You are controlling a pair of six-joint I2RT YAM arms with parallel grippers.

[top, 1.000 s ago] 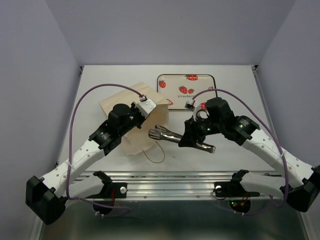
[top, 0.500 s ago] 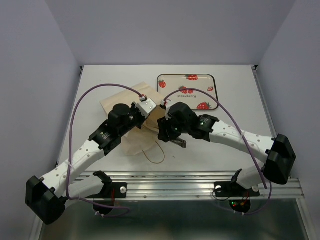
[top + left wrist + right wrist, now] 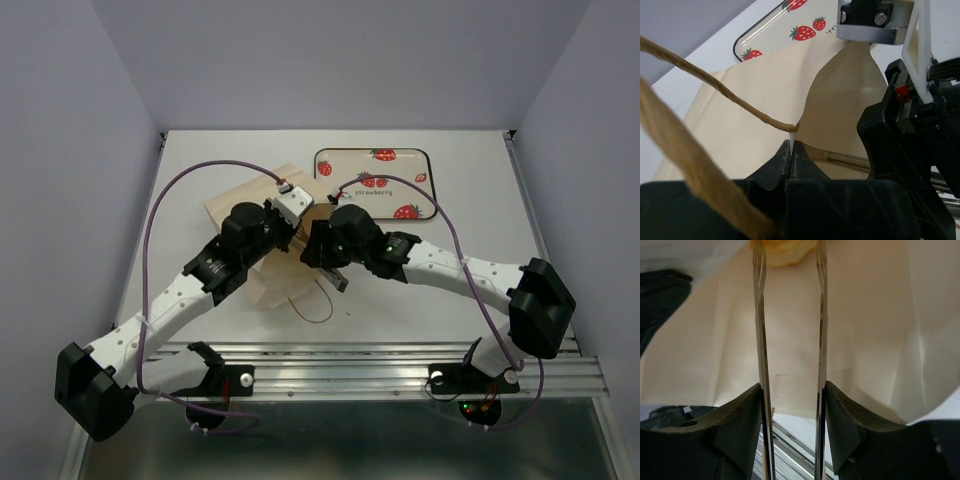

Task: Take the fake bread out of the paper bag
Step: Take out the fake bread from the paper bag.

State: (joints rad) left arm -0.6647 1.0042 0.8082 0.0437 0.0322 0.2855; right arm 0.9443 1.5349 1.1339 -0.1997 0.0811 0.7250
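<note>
The work surface is a white table (image 3: 470,190) enclosed by plain pale lavender walls (image 3: 60,120) on three sides, with an aluminium rail (image 3: 340,365) along its near edge. The paper bag (image 3: 268,288) lies on its side left of centre, mouth towards the middle of the table, with one string handle (image 3: 315,310) looped on the surface just beside it. A strawberry-patterned tray (image 3: 400,170) sits flat at the far centre, close to the bag's far corner. The left gripper (image 3: 791,145) is clamped tight on the paper edge of the bag's mouth and holds it lifted. The right gripper (image 3: 789,255) reaches into the opening with its jaws parted. One piece of fake bread (image 3: 785,260), glossy and golden, lies deep inside the bag at the tips of the metal tongs held by the right gripper; whether they touch it cannot be told. Purple cables (image 3: 200,172) arch above both arms.
</note>
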